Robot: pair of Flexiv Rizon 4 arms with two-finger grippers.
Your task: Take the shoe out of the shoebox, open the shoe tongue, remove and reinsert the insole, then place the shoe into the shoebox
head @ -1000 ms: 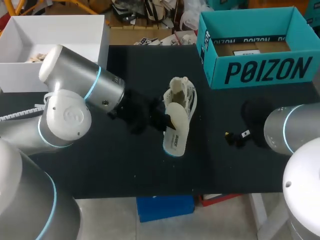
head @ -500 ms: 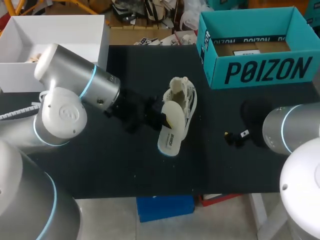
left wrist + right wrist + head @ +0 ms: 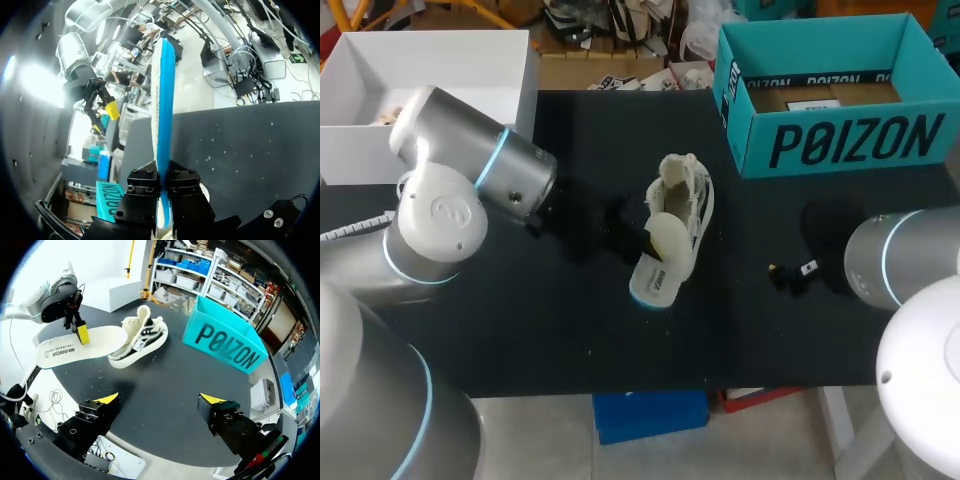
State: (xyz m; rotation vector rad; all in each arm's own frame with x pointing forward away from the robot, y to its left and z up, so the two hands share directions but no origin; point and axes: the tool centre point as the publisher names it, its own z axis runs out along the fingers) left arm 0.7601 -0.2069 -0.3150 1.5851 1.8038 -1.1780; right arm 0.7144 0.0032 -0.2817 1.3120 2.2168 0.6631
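A white sneaker [image 3: 680,195] lies on the black table [image 3: 520,320], its tongue pulled up; the right wrist view shows the sneaker [image 3: 142,335] ahead of my right gripper. My left gripper [image 3: 642,238] is shut on a cream insole [image 3: 658,265] with a blue underside, held just outside the shoe's heel opening. In the left wrist view the insole [image 3: 163,95] stands edge-on between the fingers of the left gripper [image 3: 161,200]. From the right wrist, the left gripper [image 3: 81,333] pinches the insole [image 3: 70,351] flat. My right gripper [image 3: 160,401] is open, empty, well right of the shoe, also visible from above [image 3: 790,275].
The teal shoebox [image 3: 840,140] stands open at the back right, also seen beyond the shoe [image 3: 225,347]. A white box [image 3: 430,60] sits at the back left, behind my left arm. Bare table lies in front of the shoe.
My left gripper has drawn the insole a little leftward and toward the front edge, away from the shoe's heel. The shoe and the right arm have stayed put.
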